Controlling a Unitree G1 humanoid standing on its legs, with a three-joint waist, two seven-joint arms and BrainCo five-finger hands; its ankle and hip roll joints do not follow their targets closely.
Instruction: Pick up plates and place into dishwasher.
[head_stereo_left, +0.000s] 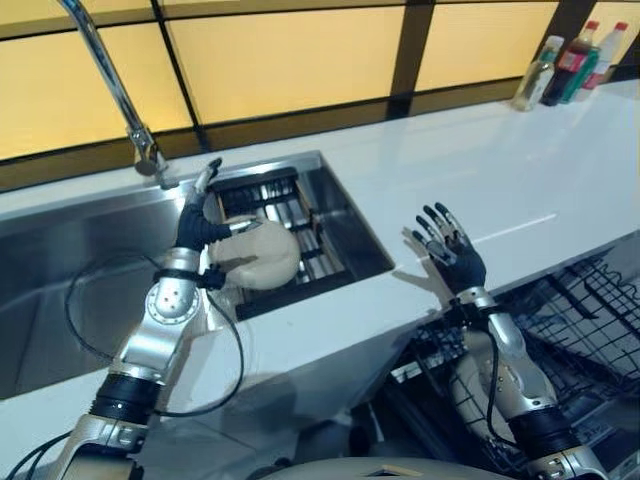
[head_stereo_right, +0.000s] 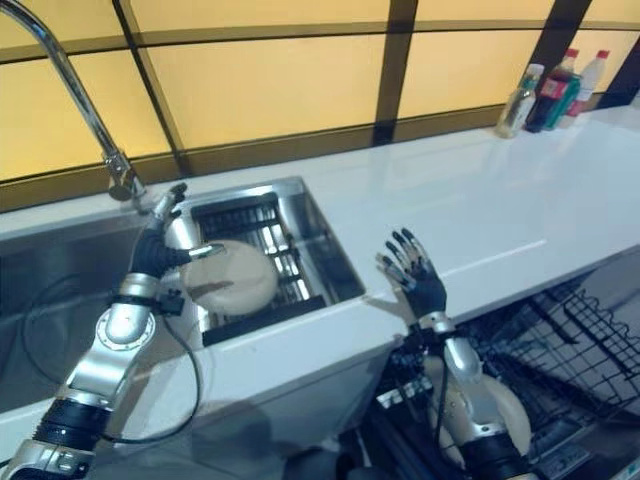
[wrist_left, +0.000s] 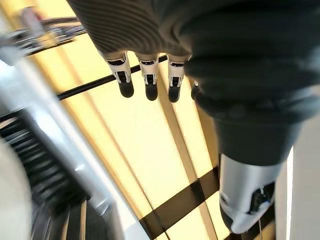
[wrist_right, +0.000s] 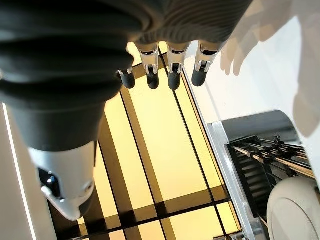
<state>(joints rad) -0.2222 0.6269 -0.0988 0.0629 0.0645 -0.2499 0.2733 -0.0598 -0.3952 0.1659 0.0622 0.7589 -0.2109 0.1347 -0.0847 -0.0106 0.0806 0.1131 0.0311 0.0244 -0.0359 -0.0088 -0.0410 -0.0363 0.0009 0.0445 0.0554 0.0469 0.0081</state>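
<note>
A beige plate (head_stereo_left: 262, 255) lies on the dark dish rack (head_stereo_left: 270, 195) inside the steel sink (head_stereo_left: 60, 250). My left hand (head_stereo_left: 197, 228) stands upright at the plate's left rim, open, its fingers (wrist_left: 146, 82) straight and pointing up with nothing held. The thumb sits close to the rim; whether it touches I cannot tell. My right hand (head_stereo_left: 458, 258) is raised over the counter's front edge, open, fingers (wrist_right: 172, 75) spread and empty. The same plate's edge (wrist_right: 295, 210) appears in the right wrist view. Another beige plate (head_stereo_right: 515, 415) rests in the dishwasher rack beneath my right forearm.
A tall curved faucet (head_stereo_left: 110, 80) rises behind the sink on the left. The white counter (head_stereo_left: 520, 180) runs to the right, with several bottles (head_stereo_left: 570, 65) at its far corner. The black wire dishwasher rack (head_stereo_left: 590, 310) is pulled out below the counter at the lower right.
</note>
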